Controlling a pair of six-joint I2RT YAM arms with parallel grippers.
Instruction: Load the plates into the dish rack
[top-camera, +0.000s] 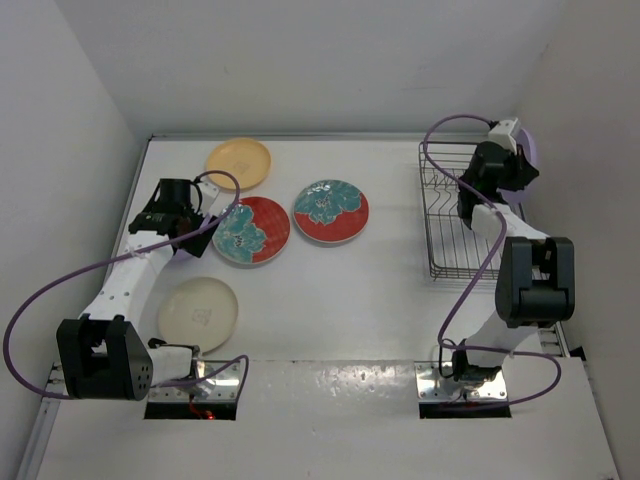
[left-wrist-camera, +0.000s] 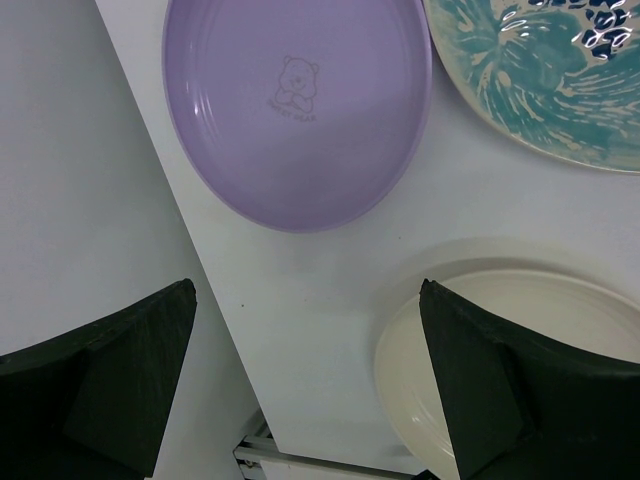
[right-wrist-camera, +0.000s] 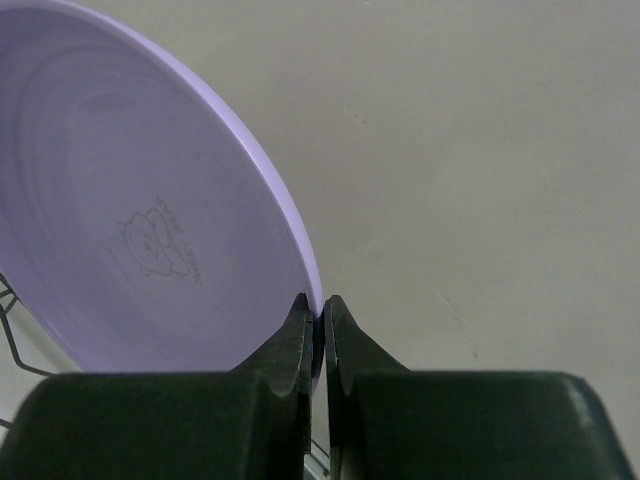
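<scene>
My right gripper is shut on the rim of a lavender plate and holds it upright over the far end of the wire dish rack; in the top view this gripper and the plate are by the right wall. My left gripper is open and empty above the table, between a second lavender plate and the cream plate. In the top view the left gripper hides that lavender plate. On the table lie a yellow-orange plate, two red plates with teal flowers and the cream plate.
White walls close in on the left, back and right. The second lavender plate lies close to the table's left edge. The rack shows no plates standing in it. Purple cables loop from both arms.
</scene>
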